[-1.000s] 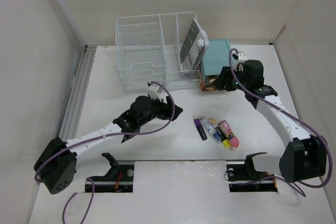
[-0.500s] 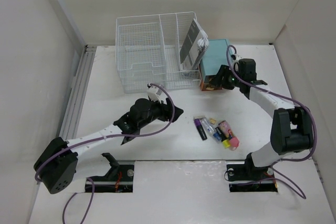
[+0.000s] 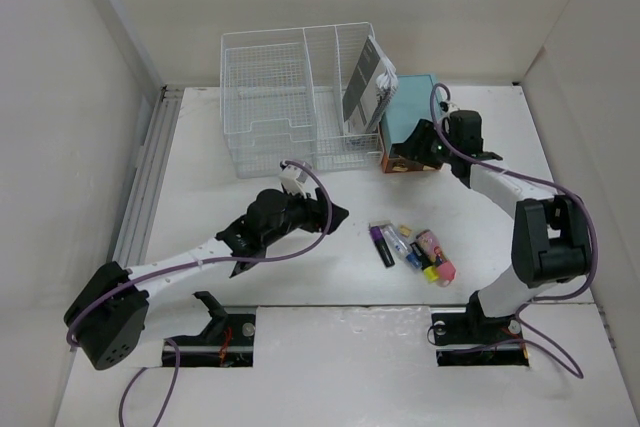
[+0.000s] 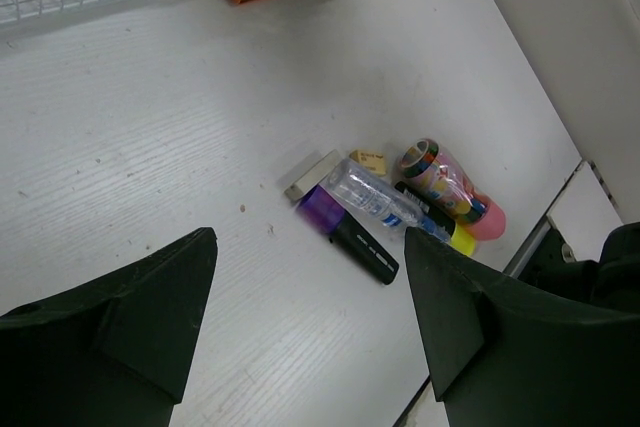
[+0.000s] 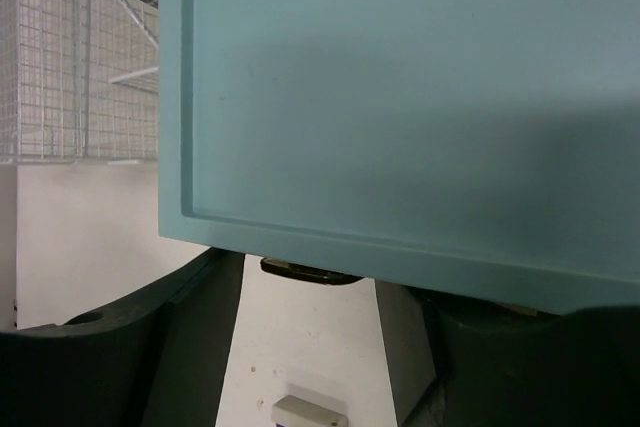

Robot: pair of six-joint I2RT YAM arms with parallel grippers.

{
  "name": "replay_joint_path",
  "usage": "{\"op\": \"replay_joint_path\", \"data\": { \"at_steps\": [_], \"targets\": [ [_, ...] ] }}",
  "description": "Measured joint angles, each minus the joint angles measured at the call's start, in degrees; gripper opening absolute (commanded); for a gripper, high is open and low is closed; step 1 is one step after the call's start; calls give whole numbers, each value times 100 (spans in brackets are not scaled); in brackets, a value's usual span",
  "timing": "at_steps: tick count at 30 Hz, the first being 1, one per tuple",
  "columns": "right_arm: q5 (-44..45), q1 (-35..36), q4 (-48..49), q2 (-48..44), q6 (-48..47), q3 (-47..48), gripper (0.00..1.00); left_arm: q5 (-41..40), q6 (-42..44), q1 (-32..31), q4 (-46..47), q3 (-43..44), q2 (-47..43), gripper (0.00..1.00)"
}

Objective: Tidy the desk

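**Desk, both arms out, right arm closing on the drawer box**

White desk (image 3: 200, 207) is lying flat under both my arms, its ribbed rail (image 3: 140, 187) running up the left edge. At the back, a wire-mesh organizer (image 3: 270, 107) is standing with a booklet (image 3: 368, 87) propped in its right compartment. A teal drawer box (image 3: 412, 112) is sitting just beside it, orange front (image 3: 403, 159) facing me.

My left gripper (image 4: 310, 237) is hovering mid-desk, jaws spread wide, nothing between them. It is pointing toward a small heap: a purple-capped marker (image 4: 345, 227), a white eraser (image 4: 312, 175), a patterned pink roll (image 4: 445, 182). Since a second ago it is hardly shifting.

My right arm is the one changing. Its elbow is folding in from the far right and now standing upright. My right gripper (image 5: 308, 292) is creeping slightly left and back, up against the box's front. Its jaws are standing partly apart, bare desk showing between them. Nothing is visibly clamped.
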Motion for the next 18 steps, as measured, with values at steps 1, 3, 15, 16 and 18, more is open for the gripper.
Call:
{"op": "replay_joint_path", "data": {
  "at_steps": [1, 3, 15, 16, 18],
  "targets": [
    [9, 17, 9, 26, 9, 0, 56, 0, 0, 0, 7, -9, -2, 73],
    [52, 44, 28, 79, 33, 0, 48, 0, 0, 0, 22, -31, -17, 73],
    [334, 155, 238, -372, -11, -529, 29, 0, -4, 0, 28, -63, -190, 73],
    [326, 155, 208, -568, -44, -702, 29, -2, -2, 0, 28, -63, -210, 73],
    [302, 170, 149, -964, -131, -1049, 29, 0, -4, 0, 28, -63, -251, 73]
  ]
}}
